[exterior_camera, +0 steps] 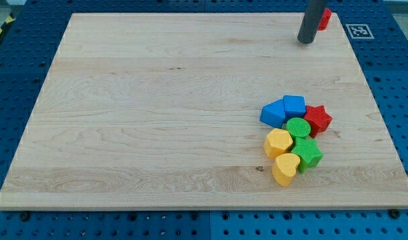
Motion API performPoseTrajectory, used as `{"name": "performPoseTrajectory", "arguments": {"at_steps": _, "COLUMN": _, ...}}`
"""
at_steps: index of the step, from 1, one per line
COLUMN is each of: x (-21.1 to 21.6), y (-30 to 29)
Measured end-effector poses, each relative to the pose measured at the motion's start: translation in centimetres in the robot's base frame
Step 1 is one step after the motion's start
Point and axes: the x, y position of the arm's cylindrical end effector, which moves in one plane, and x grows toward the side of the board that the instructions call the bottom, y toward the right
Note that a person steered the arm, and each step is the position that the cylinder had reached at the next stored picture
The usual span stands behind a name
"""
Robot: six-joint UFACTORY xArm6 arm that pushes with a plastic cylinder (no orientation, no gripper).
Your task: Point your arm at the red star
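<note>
Lowest in the camera view, and so probably nearest, a yellow heart-like block [285, 168] sits at the foot of a tight cluster near the board's right side. Above it come a green star block [308, 153] and a second yellow block [278, 142], then a round green block [298, 127], two blue blocks [273, 113] [293, 105], and the red star [318, 119] on the cluster's right edge, touching the round green one. My tip [305, 40] rests well apart from all of them, at the view's top right, just beside a small red block [325, 18] whose shape the rod mostly hides. Being a bare rod, it grips nothing and touches no cluster block. Reaching the star means travelling down the wooden board [157, 113]. A black-and-white marker tag [359, 31] lies off the board's corner; no readable writing shows.
</note>
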Motion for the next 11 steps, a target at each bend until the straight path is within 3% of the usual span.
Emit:
{"name": "performPoseTrajectory", "arguments": {"at_steps": 1, "x": 0.8, "y": 0.0}}
{"name": "performPoseTrajectory", "arguments": {"at_steps": 4, "x": 9.8, "y": 1.3}}
{"name": "performPoseTrajectory", "arguments": {"at_steps": 6, "x": 10.8, "y": 1.3}}
{"name": "performPoseTrajectory", "arguments": {"at_steps": 11, "x": 19.5, "y": 1.3}}
